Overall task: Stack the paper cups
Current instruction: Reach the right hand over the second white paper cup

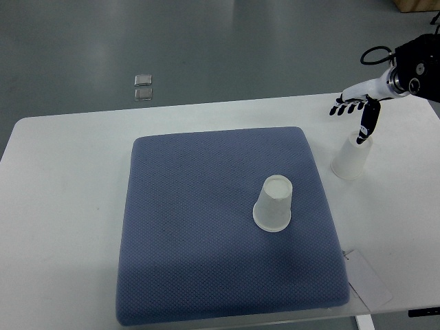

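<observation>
White table [62, 179] with a blue mat [206, 227] in the middle, one upside-down paper cup [273, 203] near the mat's right edge, second cup [350, 158] off the mat by the table's right edge, right hand [357, 110] above it with fingers spread and thumb touching its top, wide bare mat on the left, no readable writing

cup a [273, 203] - inverted on pad | cup b [350, 159] - inverted on table

blue mat [206, 234] on white table [62, 206] | two small squares [144, 86] on floor
</observation>
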